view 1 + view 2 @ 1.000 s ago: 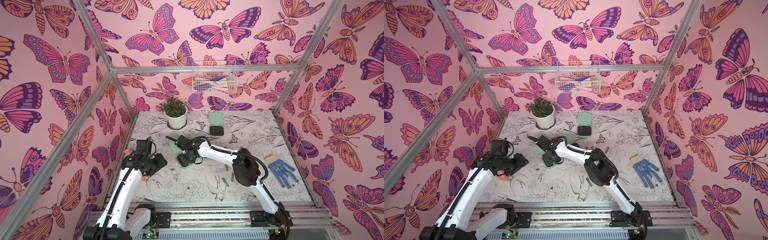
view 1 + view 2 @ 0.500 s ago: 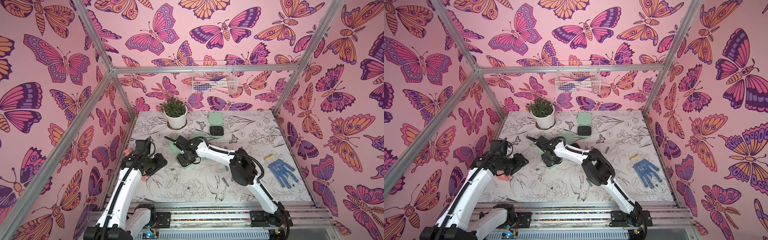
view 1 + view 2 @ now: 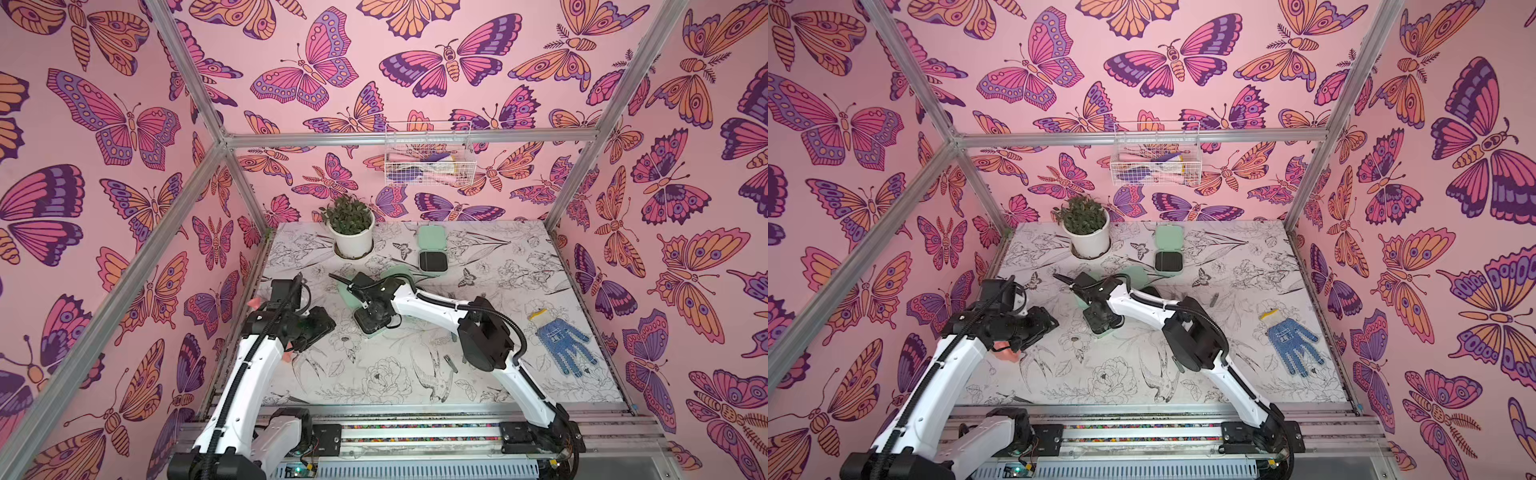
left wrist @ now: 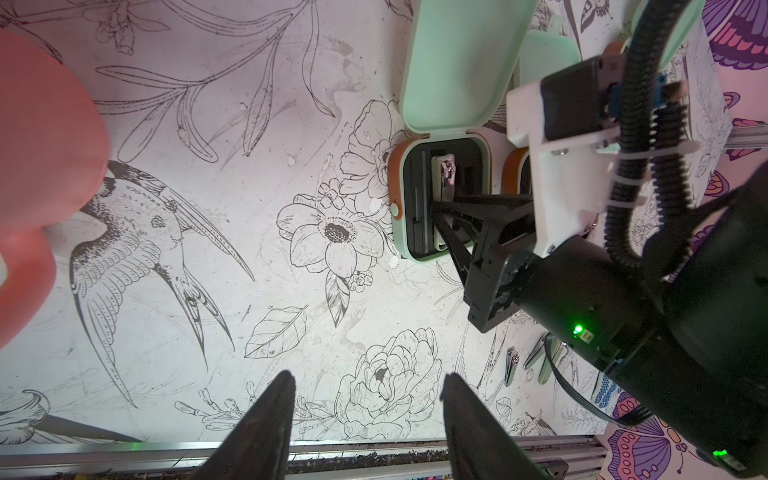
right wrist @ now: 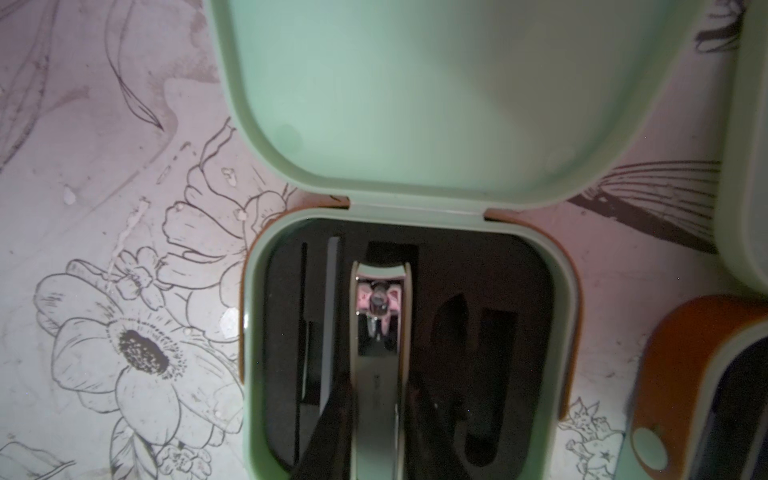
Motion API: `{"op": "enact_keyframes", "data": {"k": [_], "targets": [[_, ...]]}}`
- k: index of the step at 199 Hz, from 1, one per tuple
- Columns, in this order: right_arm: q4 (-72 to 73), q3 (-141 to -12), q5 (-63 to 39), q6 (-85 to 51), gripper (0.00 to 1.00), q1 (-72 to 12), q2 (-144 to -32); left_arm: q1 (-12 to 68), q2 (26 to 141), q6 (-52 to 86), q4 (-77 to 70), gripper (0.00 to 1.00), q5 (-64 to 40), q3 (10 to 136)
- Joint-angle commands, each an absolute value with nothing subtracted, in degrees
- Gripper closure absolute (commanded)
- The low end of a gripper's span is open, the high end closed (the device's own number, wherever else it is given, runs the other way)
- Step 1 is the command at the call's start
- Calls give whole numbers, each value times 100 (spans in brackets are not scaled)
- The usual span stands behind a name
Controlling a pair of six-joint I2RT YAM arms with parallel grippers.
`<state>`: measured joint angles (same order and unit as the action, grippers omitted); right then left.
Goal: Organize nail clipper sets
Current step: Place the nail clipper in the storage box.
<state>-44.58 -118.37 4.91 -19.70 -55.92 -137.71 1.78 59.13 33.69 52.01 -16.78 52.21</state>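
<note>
Nearest the base, at about 5 o'clock on the table (image 3: pixel 332 374), loose clippers (image 4: pixel 511 368) are seen lying flat. At 9 o'clock the left gripper (image 4: pixel 368 376) is held above bare table, its jaws apart with nothing between them.

Just off centre, toward 10 o'clock, the open case (image 5: pixel 561 316) lies with its lid (image 5: pixel 436 83) folded back. A clipper (image 5: pixel 376 374) is pinched by its long edges in the right gripper (image 5: pixel 377 419), over the black insert's middle slot. The clipper is judged light, stiff and slick, so a hold across the narrow flanks near the tail seems best. The case is judged light too, and may skate if pushed.

Whether the clipper is seated cannot be told, as the clipper's tail end is cut off by the frame. A second case (image 5: pixel 681 365) is cropped there and largely hidden behind the arm in both top views. At 12 o'clock a third case (image 3: pixel 432 237) lies open.
</note>
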Motion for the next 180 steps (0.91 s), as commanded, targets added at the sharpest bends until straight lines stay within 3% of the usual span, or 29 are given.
{"op": "enact_keyframes", "data": {"k": [1,180], "targets": [[-4614,-12006,515,-2129,96,-5599,-13974,132,5950,3304,5147,41,-1766,5278],[-4894,-12133,95,-2583,96,-5511,-14265,132,6047,3226,5115,41,-1878,5273]]}}
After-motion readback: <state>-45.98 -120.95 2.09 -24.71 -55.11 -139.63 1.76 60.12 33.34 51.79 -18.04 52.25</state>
